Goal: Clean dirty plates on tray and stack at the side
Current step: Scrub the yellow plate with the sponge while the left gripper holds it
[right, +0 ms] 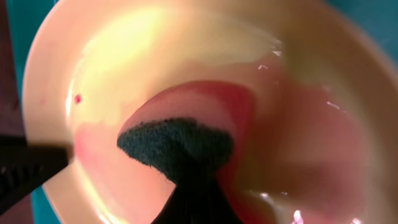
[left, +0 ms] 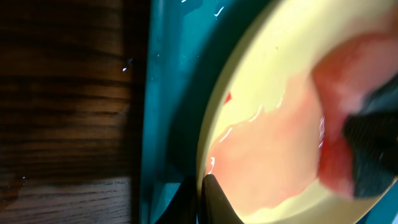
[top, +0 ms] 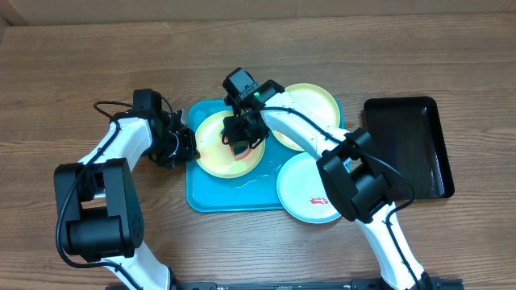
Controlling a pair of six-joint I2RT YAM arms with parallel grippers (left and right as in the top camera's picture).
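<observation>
I work over the tray (top: 211, 201), and I judge it must not slide on the table (top: 81, 64), so I should press the wipe downward rather than sideways. Of the dirty plates on it, the yellow plate (top: 211, 153) at the left end is the one in hand. The second yellow plate (top: 310, 109) sits at the far right corner. The blue plate (top: 302, 189), with a red smear, overhangs the near right edge. The black tray (top: 407, 149) lies apart on the right.

My left gripper (top: 181, 147) is pinched on the yellow plate's left rim, just inside the tray's left wall. I should hold it firm while the other arm scrubs. My right gripper (top: 240, 145) is clamped on the sponge (right: 177, 146), which presses on the middle of that plate. A pink film (right: 298, 124) covers much of the well, so I should sweep outward in overlapping strokes. A red speck (right: 78, 98) near the rim, towards my left fingers, also needs a pass.
</observation>
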